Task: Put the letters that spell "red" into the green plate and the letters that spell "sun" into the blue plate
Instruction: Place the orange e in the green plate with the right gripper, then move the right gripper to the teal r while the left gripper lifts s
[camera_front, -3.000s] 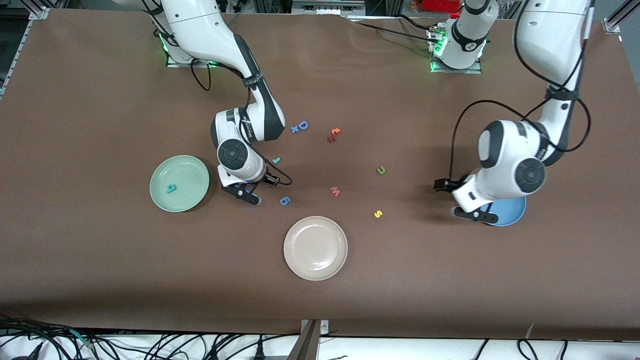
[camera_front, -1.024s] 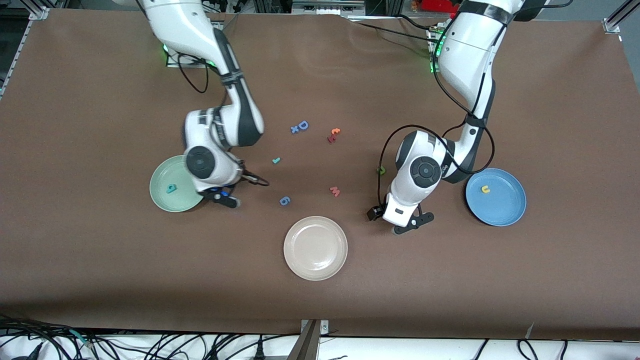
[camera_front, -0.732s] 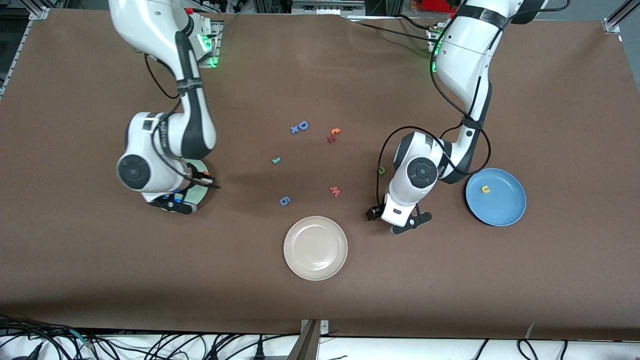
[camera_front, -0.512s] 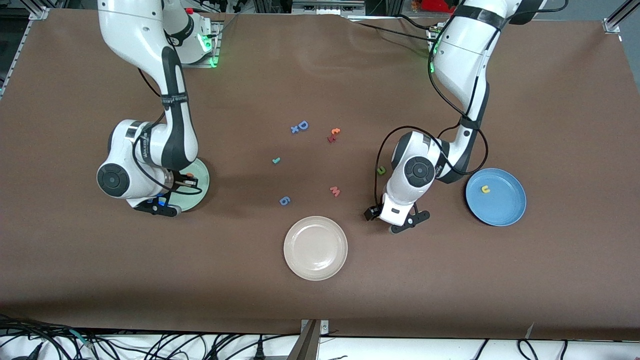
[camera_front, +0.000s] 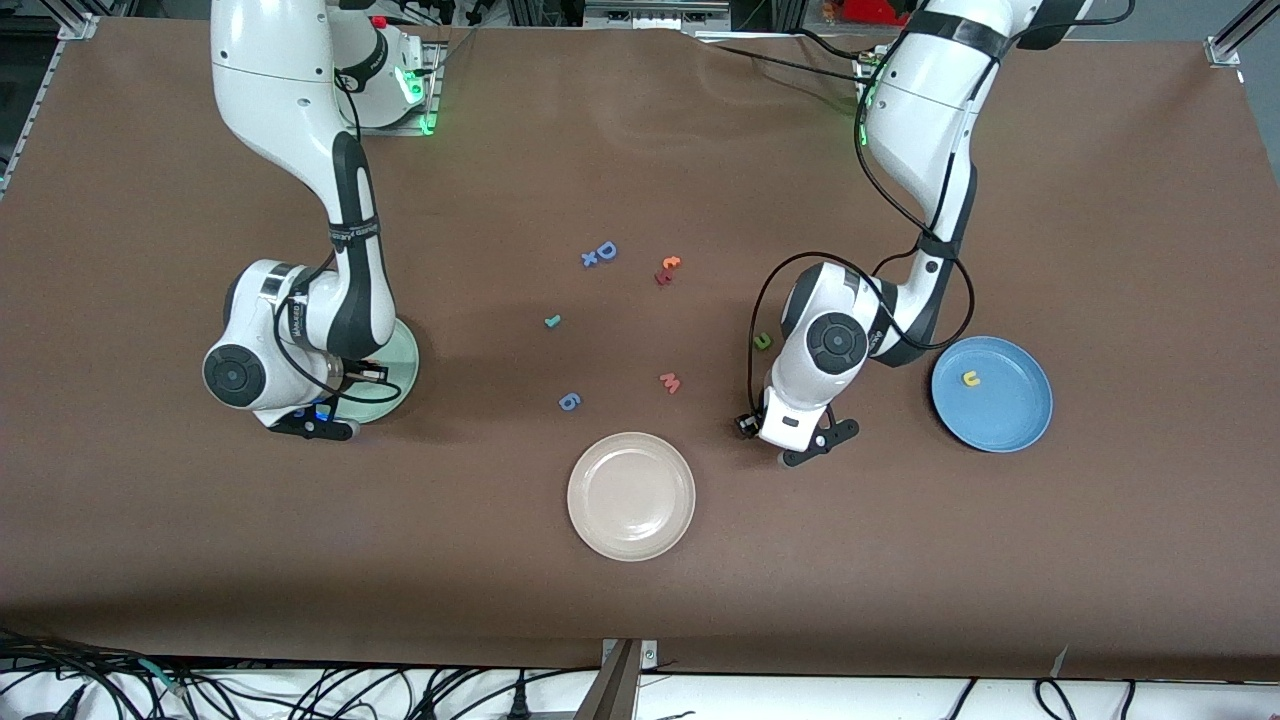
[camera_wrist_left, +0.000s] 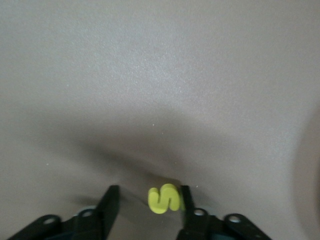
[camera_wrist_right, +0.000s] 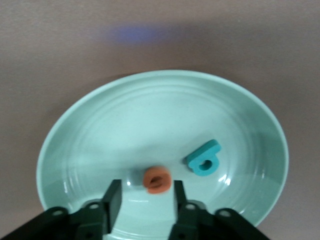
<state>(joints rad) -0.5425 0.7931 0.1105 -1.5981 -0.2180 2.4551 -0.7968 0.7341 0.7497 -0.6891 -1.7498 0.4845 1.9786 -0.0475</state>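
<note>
My right gripper (camera_wrist_right: 145, 202) hangs low over the green plate (camera_wrist_right: 75, 125), open. The orange "e" (camera_wrist_right: 158, 180) lies on the plate just off its fingertips, beside the teal "d" (camera_wrist_right: 204, 158). My left gripper (camera_wrist_left: 147, 205) is down at the table around the yellow "s" (camera_wrist_left: 164, 198). One finger (camera_wrist_left: 186, 202) touches the letter, and a gap is left to the other, so it is open. The blue plate (camera_front: 1010, 420) holds the yellow "u" (camera_front: 969, 378). The olive "n" (camera_front: 763, 341) and the teal "r" (camera_front: 551, 321) lie on the table.
A cream plate (camera_front: 631, 496) sits nearest the front camera. A pink "m" (camera_front: 670, 382), a blue "6" piece (camera_front: 569, 401), a blue "D" (camera_front: 600, 252) and red-orange pieces (camera_front: 667, 268) are scattered mid-table.
My right arm swung over the green plate and its jaws opened, leaving the orange "e" on the plate. My left gripper's jaws have narrowed around the yellow "s".
</note>
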